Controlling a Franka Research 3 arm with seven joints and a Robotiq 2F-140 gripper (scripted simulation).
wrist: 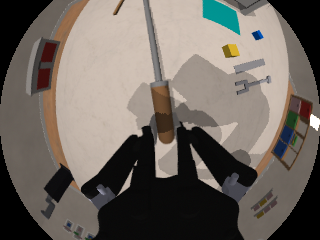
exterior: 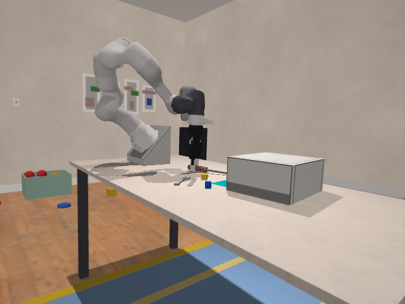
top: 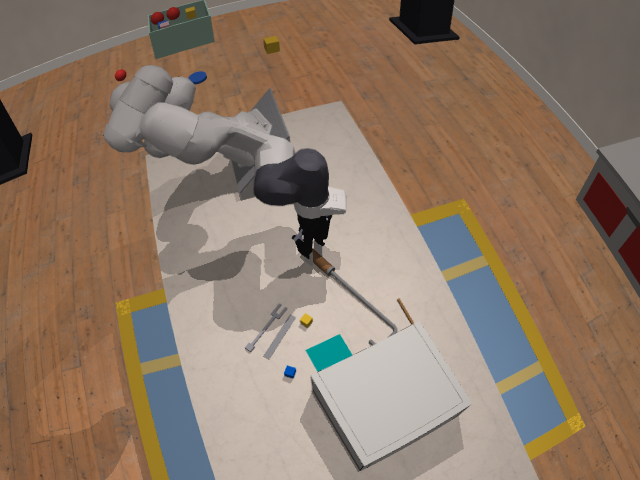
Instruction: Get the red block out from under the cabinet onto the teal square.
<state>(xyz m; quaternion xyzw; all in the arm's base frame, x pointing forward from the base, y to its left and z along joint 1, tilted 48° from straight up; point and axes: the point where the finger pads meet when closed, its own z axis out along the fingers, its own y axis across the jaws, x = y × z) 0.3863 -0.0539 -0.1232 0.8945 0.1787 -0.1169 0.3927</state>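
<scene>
My gripper (top: 311, 253) is shut on the brown wooden handle of a hook tool (top: 356, 295). It also shows in the wrist view (wrist: 164, 135) and in the exterior view (exterior: 194, 166). The tool's grey metal rod (wrist: 154, 34) lies on the table and runs toward the white cabinet (top: 390, 393). Its bent hook end (top: 388, 331) sits right at the cabinet's near edge. The teal square (top: 328, 351) lies flat beside the cabinet's corner, also in the wrist view (wrist: 220, 14). The red block is hidden; I cannot see it in any view.
A yellow cube (top: 306, 319), a blue cube (top: 290, 371), a grey fork-shaped tool (top: 266, 327) and a flat grey bar (top: 279, 336) lie left of the teal square. A thin wooden stick (top: 404, 310) lies by the cabinet's far corner. The arm's base wedge (exterior: 153, 147) stands at the table's far end.
</scene>
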